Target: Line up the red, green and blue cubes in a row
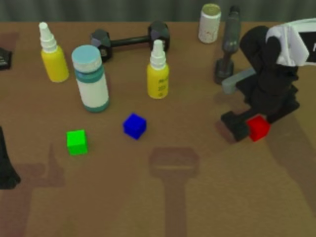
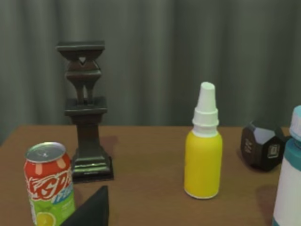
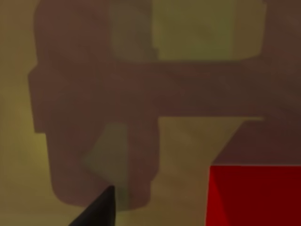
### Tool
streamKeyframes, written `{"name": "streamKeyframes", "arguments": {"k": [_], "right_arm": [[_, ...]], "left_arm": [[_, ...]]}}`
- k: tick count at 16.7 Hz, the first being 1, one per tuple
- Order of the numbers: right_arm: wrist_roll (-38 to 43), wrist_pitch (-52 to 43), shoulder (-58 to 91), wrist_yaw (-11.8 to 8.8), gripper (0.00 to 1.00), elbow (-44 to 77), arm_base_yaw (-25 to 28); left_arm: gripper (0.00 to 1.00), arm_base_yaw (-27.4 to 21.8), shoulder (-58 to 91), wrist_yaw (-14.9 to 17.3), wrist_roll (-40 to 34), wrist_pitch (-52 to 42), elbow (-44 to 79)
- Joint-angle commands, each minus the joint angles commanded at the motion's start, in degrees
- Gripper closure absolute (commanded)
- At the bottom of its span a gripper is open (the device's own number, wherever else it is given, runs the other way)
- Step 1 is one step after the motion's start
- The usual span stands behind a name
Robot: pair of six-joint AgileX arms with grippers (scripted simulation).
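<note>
Right gripper: my right gripper [image 1: 253, 126] is low over the table [image 1: 207, 197] toward its right side, fingers spread around the red cube [image 1: 258, 128].
Fingers: one dark finger [image 1: 236, 126] lies just left of the cube with a slim gap; the other is hidden behind the cube and my arm, so I cannot tell whether it touches. The spread is a little wider than the cube, nothing clamped.
Red cube: sits on the table between my fingers; in the right wrist view its top face [image 3: 254, 195] fills the lower corner beside one fingertip [image 3: 101, 209].
Open room: bare tabletop stretches from my fingers left toward the blue cube [image 1: 134, 126] and green cube [image 1: 77, 142], both well apart from me.
Crowded edge: behind my fingers stand a dark upright tool [image 1: 228, 47] and a white jar [image 1: 210, 23].
Left gripper: parked at the table's left edge [image 1: 6, 173]; I cannot tell its finger state.
</note>
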Motion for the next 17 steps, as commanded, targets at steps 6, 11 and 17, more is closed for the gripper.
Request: {"name": "streamKeyframes", "arguments": {"k": [6, 11, 17], "right_arm": [[0.00, 0.00, 0.00, 0.00, 0.90, 0.00, 0.00], [0.00, 0.00, 0.00, 0.00, 1.00, 0.00, 0.00], [0.33, -1.07, -2.34, -0.48, 1.00, 0.89, -0.06]], "left_arm": [[0.00, 0.00, 0.00, 0.00, 0.00, 0.00, 0.00], [0.00, 0.00, 0.00, 0.00, 0.00, 0.00, 0.00], [0.00, 0.00, 0.00, 0.00, 0.00, 0.00, 0.00]]}}
